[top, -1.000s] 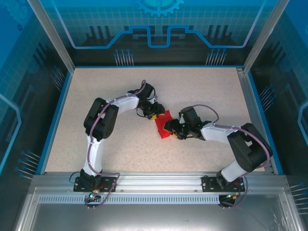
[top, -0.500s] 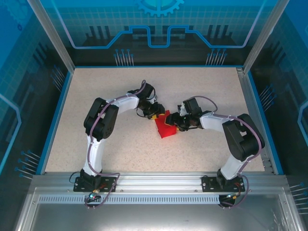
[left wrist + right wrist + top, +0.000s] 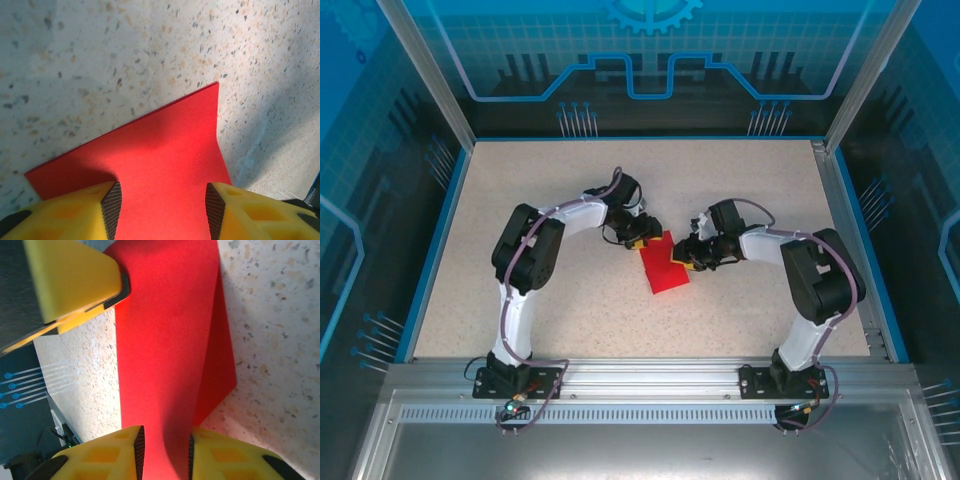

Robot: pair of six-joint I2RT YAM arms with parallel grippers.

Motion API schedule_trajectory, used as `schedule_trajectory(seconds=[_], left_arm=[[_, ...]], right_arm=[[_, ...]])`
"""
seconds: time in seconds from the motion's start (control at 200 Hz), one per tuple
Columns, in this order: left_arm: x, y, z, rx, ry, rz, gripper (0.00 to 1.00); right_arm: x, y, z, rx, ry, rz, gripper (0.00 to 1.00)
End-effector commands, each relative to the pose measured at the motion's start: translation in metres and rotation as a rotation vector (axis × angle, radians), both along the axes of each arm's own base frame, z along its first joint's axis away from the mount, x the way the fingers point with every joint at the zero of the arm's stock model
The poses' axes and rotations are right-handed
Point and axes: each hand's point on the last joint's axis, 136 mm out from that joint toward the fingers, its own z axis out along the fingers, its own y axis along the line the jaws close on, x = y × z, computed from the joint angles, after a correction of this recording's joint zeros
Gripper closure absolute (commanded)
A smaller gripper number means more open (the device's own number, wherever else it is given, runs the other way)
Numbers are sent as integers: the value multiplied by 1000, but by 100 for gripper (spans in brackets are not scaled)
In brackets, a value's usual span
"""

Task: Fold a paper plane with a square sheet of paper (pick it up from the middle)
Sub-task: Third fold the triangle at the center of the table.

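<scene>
The square sheet of paper (image 3: 663,266) lay partly folded in the middle of the tabletop (image 3: 740,190), the left gripper (image 3: 160,202) wide across it, the right gripper (image 3: 164,450) narrow around it, pinching or not I couldn't tell, and a hard tug might rip it.

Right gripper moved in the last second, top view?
Yes. The right gripper has shifted toward the table's far edge, away from its base, over the red paper.
</scene>
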Motion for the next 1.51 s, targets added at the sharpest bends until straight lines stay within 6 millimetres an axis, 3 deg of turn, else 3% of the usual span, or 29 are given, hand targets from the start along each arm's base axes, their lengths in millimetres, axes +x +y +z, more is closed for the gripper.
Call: schedule_trajectory(seconds=[0.0, 0.135, 0.275, 0.34, 0.575, 0.85, 1.11, 1.19, 1.355, 1.501], left_arm=[[-2, 2, 35, -21, -83, -25, 46], [-6, 5, 65, -49, -169, -29, 43], [-27, 6, 75, -60, -194, -53, 43], [-41, 0, 73, -69, -178, -77, 44], [-90, -33, 48, -31, -115, -200, 56], [-112, -24, 2, 37, 8, -173, 70], [-122, -14, -21, 87, 53, -166, 72], [-122, -14, -15, 82, 32, -169, 69], [-118, -18, 10, 61, -64, -198, 54], [-128, -28, 30, 127, -197, -291, 46]], right_arm=[[2, -2, -4, 4, 40, -7, 75], [1, 3, -12, 39, 69, -12, 81], [4, 4, -13, 43, 72, -38, 84], [-7, -1, -23, 14, 105, -49, 85], [-14, 5, -28, -3, 130, -60, 84], [-16, 4, -21, 1, 122, -48, 76], [-15, 5, -18, 17, 117, -35, 73], [-14, 5, -16, 18, 116, -30, 73], [-11, 8, -9, 42, 110, -20, 80], [-15, 8, -7, 53, 131, -13, 83]])
